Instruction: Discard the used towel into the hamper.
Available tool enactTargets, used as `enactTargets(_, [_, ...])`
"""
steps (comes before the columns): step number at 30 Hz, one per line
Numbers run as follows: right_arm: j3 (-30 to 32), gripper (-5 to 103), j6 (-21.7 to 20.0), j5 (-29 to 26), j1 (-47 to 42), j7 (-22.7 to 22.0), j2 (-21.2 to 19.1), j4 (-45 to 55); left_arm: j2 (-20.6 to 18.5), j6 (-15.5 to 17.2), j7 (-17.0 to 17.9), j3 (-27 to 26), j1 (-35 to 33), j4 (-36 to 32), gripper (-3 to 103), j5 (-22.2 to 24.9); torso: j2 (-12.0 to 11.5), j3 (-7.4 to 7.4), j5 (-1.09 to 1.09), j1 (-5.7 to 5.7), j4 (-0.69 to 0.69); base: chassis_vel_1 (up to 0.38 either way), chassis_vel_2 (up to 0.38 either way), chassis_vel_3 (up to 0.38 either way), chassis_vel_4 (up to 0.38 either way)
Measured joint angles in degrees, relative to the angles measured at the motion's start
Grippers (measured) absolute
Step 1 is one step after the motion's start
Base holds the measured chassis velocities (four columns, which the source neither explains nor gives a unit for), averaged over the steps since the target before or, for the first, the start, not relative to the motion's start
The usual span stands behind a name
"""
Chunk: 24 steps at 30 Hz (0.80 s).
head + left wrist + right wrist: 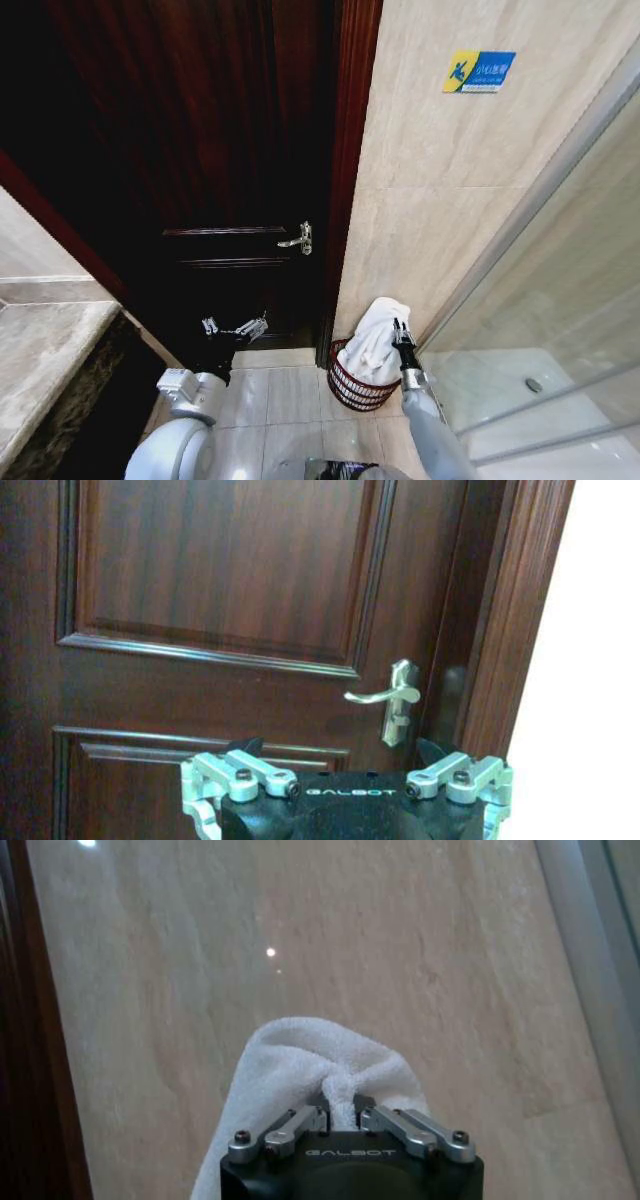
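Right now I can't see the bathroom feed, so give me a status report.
Right gripper shut on the towel, over the hamper. Towel's lower end at hamper rim. Left gripper open, idle facing the door. Nothing in the way.

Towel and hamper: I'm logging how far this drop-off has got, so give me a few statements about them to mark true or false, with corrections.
1. The right tool is pinching a fold of the white towel. True.
2. The towel lies flat on the floor tiles. False: it hangs from the right tool, its lower part in the hamper.
3. The hamper stands at the foot of the beige tiled wall, beside the dark wooden door. True.
4. The left tool grips the door handle. False: it is open, holding nothing, short of the handle.
5. The hamper has tipped over. False: it stands upright.
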<state>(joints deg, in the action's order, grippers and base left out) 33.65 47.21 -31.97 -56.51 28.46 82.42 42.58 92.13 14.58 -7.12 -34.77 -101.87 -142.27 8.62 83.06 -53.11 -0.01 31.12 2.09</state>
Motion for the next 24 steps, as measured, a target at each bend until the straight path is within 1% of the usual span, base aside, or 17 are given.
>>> enactTargets(2, [0.14,13,0.01,0.92,0.10,-0.47,-0.12,-1.67,0.00,0.00,0.00,0.00,0.00,0.00,100,0.00,0.00,0.00,0.01,0.00,0.00,0.000,0.000,0.000,0.000])
enactTargets(8, [0.43,13,0.01,1.31,0.23,-0.68,0.00,-4.38,0.00,0.00,0.00,0.00,0.00,0.00,100,0.00,0.00,0.00,0.01,0.00,-0.01,0.000,0.000,0.000,0.000])
enactTargets(16, [0.52,13,0.01,2.98,0.07,-0.83,0.41,-6.22,0.00,0.00,0.00,0.00,0.00,0.00,100,0.00,0.00,0.00,0.01,0.00,0.00,0.000,0.000,0.000,0.000])
enactTargets(20, [0.70,13,0.01,4.62,0.03,-1.27,0.42,-7.52,0.00,0.00,0.00,0.00,0.00,0.00,100,0.00,0.00,0.00,0.00,0.00,0.00,0.000,0.000,0.000,0.000])
enactTargets(22, [0.87,13,0.01,6.77,-0.43,-2.89,0.58,-8.02,0.00,0.00,0.00,0.00,0.00,0.00,100,0.00,0.00,0.00,0.01,0.00,0.00,0.000,0.000,0.000,0.000])
enactTargets(24, [0.89,13,0.01,8.22,-0.97,-3.55,0.61,-8.19,0.00,0.00,0.00,0.00,0.00,0.00,100,0.00,0.00,0.00,0.00,-0.01,-0.01,0.000,0.000,0.000,0.000])
